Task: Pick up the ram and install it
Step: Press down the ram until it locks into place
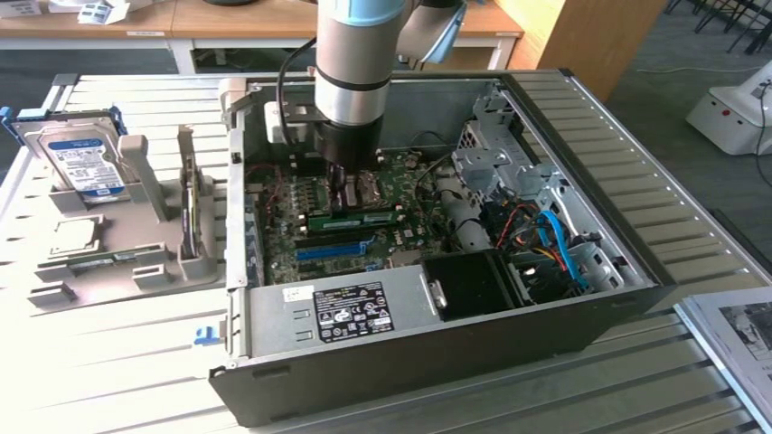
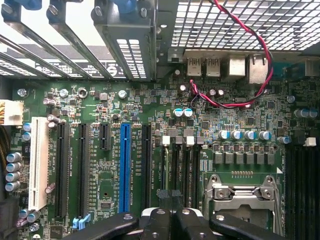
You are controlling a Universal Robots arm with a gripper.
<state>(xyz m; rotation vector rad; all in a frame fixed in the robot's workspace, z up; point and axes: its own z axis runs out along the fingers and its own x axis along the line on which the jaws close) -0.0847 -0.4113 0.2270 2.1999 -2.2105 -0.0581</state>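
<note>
here, claw [image 2: 172, 220] closed together above motherboard [image 2: 150, 150], ram [image 1: 353, 218] just beside it

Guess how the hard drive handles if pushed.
Hard drive: likely stiff and heavy for its size, judging by the metal case. Standing on edge in the grey stand, it could tip if shoved sideways.

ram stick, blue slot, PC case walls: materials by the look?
Ram: green circuit board with dark chips, matte, likely fibreglass laminate.
Blue slot: moulded plastic, slightly glossy, uniform colour.
PC case: sheet metal, dull grey inside, with stamped ribs and punched vent holes; outer faces look dark-painted.
</note>
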